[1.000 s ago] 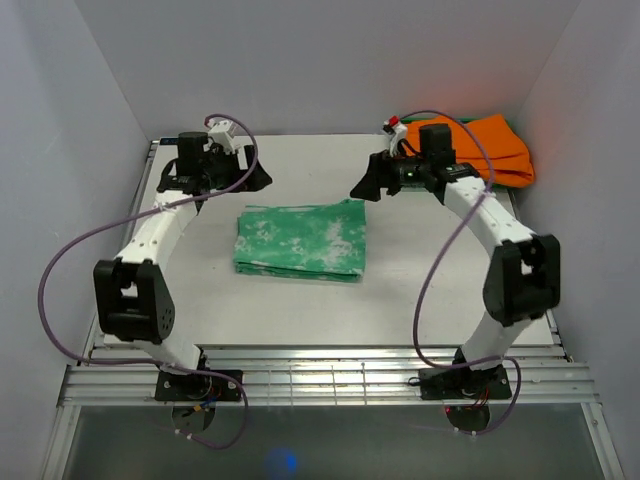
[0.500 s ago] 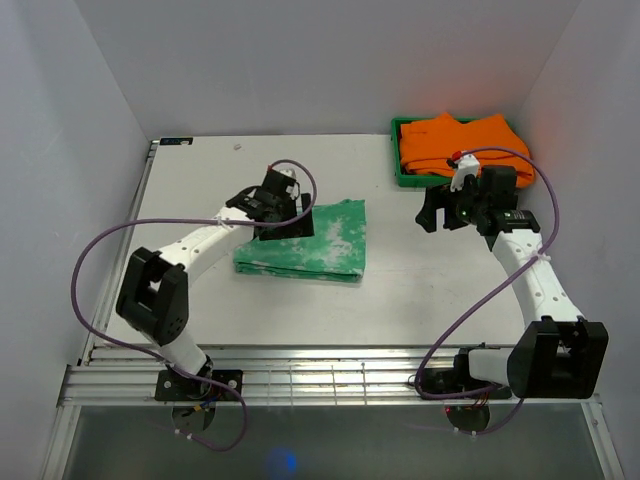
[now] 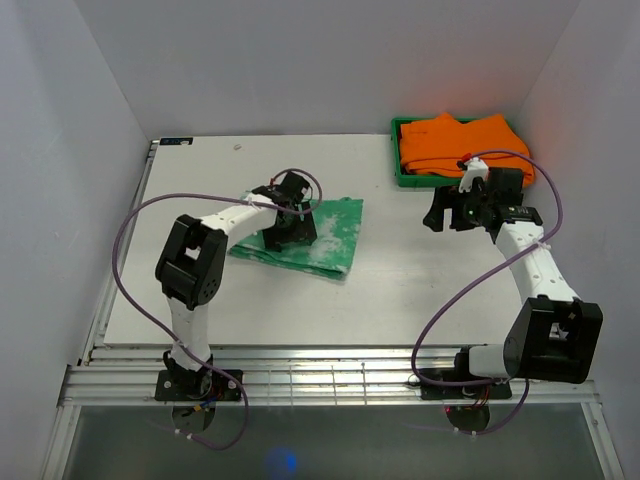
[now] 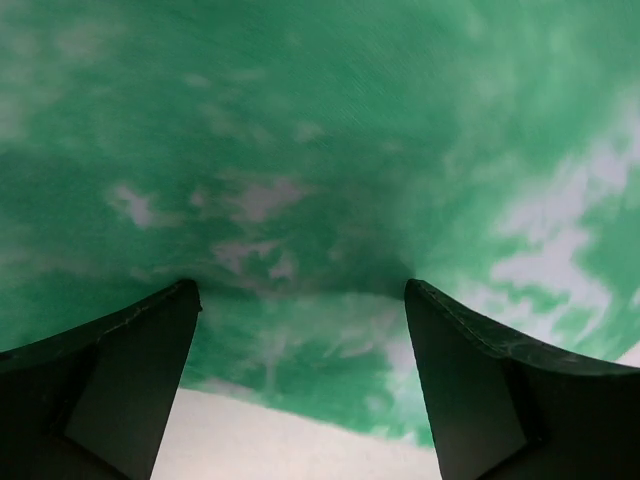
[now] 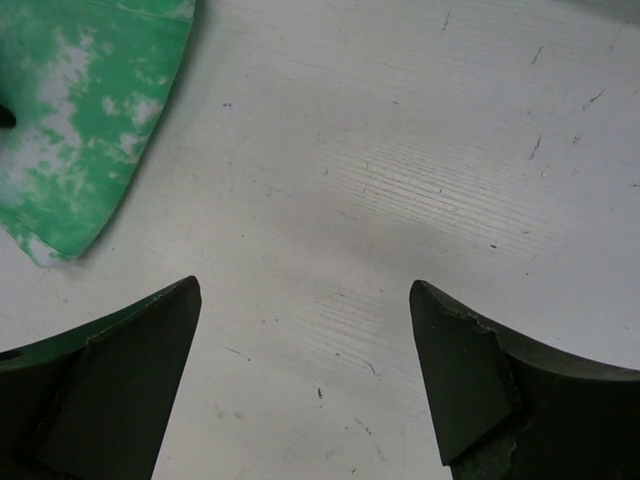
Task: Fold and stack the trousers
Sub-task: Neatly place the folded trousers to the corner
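Observation:
The trousers [image 3: 335, 236], green with white blotches, lie folded in a skewed packet at the table's middle. My left gripper [image 3: 290, 230] is low over their left part. In the left wrist view the cloth [image 4: 300, 150] fills the picture and the left gripper [image 4: 300, 290] stands open, its fingertips spread over the cloth near one edge, pinching nothing. My right gripper [image 3: 437, 215] hangs to the right of the trousers. The right wrist view shows the right gripper [image 5: 303, 285] open over bare table, with a corner of the trousers [image 5: 80, 110] at upper left.
A green bin [image 3: 397, 165] holding plain orange garments [image 3: 460, 145] sits at the back right corner, just behind my right arm. White walls close in the table [image 3: 200, 300] on three sides. A purple cable loops off each arm.
My left arm swung from the back left onto the trousers, and the packet has turned askew and slid a little. My right arm swung right, uncovering the bin.

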You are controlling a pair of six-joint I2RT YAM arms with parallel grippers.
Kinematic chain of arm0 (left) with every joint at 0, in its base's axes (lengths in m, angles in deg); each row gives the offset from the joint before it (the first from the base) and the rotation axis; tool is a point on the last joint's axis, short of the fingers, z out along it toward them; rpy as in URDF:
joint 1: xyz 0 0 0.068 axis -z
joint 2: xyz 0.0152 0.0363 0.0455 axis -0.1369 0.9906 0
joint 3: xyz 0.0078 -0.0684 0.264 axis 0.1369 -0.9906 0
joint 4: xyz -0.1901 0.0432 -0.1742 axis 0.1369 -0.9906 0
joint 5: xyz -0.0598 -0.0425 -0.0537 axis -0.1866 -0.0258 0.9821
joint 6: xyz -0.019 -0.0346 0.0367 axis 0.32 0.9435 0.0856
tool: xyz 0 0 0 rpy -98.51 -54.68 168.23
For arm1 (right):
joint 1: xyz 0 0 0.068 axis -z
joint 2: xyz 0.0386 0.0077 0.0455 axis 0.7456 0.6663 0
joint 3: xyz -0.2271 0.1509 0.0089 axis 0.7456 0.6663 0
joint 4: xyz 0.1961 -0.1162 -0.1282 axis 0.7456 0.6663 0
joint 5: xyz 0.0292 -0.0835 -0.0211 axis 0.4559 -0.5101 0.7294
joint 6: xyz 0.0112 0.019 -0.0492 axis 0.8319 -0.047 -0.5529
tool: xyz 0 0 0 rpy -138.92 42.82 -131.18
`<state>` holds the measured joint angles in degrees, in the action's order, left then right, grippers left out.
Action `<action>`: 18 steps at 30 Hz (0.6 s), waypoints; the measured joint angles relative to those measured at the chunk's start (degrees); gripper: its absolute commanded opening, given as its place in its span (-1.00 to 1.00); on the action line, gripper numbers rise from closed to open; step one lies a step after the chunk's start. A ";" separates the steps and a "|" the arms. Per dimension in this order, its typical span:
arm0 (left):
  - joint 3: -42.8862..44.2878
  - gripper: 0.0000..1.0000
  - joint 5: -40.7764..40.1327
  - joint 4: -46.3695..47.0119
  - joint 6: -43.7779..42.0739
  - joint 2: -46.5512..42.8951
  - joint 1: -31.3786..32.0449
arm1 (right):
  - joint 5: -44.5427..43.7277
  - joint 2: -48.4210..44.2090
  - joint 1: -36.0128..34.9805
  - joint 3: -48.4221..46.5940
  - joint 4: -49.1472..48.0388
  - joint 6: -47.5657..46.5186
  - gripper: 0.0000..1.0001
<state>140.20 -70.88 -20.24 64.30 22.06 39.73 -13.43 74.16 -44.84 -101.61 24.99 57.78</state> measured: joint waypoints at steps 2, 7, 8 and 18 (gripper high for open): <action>3.85 0.92 -0.87 -1.05 -1.16 2.86 -4.39 | 0.31 1.38 0.02 -0.50 0.00 -0.04 0.80; 10.12 0.88 -3.17 1.49 -6.03 7.76 -17.64 | 1.79 3.50 0.04 -1.14 -0.07 -0.20 0.80; 11.82 0.87 -3.28 1.55 -7.13 8.92 -20.11 | 1.99 3.76 0.04 -1.16 -0.07 -0.24 0.80; 35.06 0.84 -4.98 -1.77 -7.61 23.71 -32.87 | 3.04 4.96 0.07 -1.88 -0.04 -1.11 0.80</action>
<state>175.26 -75.86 -22.01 56.70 45.78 6.85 -10.39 79.12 -44.77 -103.49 24.94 56.66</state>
